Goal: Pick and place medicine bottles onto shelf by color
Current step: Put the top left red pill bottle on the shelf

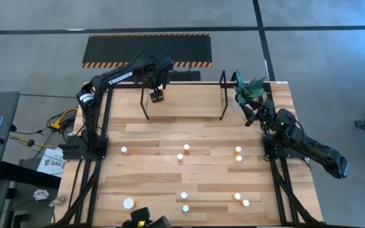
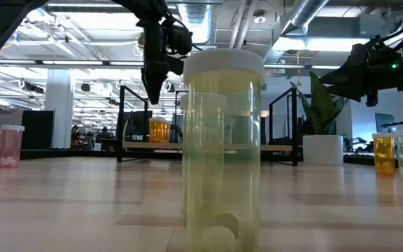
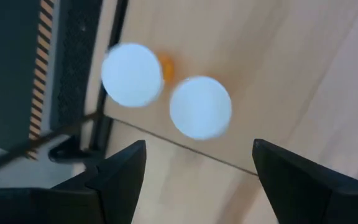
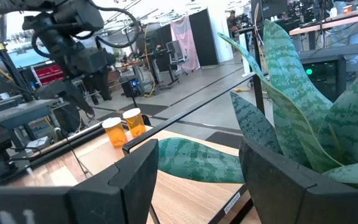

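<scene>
We see the left gripper (image 1: 158, 95) above the shelf (image 1: 184, 117), fingers spread and holding nothing. Under it, two orange medicine bottles (image 4: 124, 127) stand on the shelf at its left end. The right gripper (image 1: 253, 113) waits beside the shelf's right end, released.

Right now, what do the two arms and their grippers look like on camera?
Both arms are dark, jointed metal. The left arm carries white TROSSEN lettering; its left gripper has two flat black fingers. The right arm shows a small green light near its wrist; the right gripper has matching black fingers.
</scene>
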### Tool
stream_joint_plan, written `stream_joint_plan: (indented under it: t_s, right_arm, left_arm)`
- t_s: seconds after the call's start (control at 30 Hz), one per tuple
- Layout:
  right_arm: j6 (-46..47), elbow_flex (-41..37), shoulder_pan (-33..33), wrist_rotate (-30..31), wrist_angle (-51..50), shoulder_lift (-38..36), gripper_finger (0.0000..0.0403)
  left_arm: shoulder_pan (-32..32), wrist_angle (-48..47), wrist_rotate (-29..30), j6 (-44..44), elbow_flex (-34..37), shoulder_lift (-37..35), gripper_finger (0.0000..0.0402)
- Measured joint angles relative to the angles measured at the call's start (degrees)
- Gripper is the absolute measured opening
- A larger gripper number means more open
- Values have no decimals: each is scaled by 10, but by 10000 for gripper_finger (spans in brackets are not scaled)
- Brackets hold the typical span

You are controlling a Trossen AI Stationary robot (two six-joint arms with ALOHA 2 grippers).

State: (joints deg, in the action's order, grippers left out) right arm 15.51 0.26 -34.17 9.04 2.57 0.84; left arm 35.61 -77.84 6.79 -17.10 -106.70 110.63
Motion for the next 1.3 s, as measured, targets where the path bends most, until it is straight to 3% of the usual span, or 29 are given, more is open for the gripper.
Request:
stream_joint_plan:
  t_s: [0.3, 0.5, 0.6, 0.87, 1.0, 1.17, 1.3]
  right_arm:
    - [0, 0, 0, 0, 0, 0, 249]
    - [0, 0, 0, 0, 0, 0, 249]
    - [0, 0, 0, 0, 0, 0, 249]
    - [0, 0, 0, 0, 0, 0, 249]
    - [0, 0, 0, 0, 0, 0, 249]
    - [0, 0, 0, 0, 0, 0, 249]
    - [0, 0, 0, 0, 0, 0, 249]
  left_arm:
    - [-73, -108, -51, 90, -45, -41, 281]
    - [-155, -119, 35, 194, -32, -103, 281]
    - [-196, -123, 57, 245, 35, -151, 281]
    - [-281, -75, -32, 473, 304, -294, 281]
    - [-331, -37, -33, 621, 409, -343, 281]
    - [-375, 1, -54, 770, 491, -359, 282]
    - [-410, 35, -63, 839, 533, -359, 287]
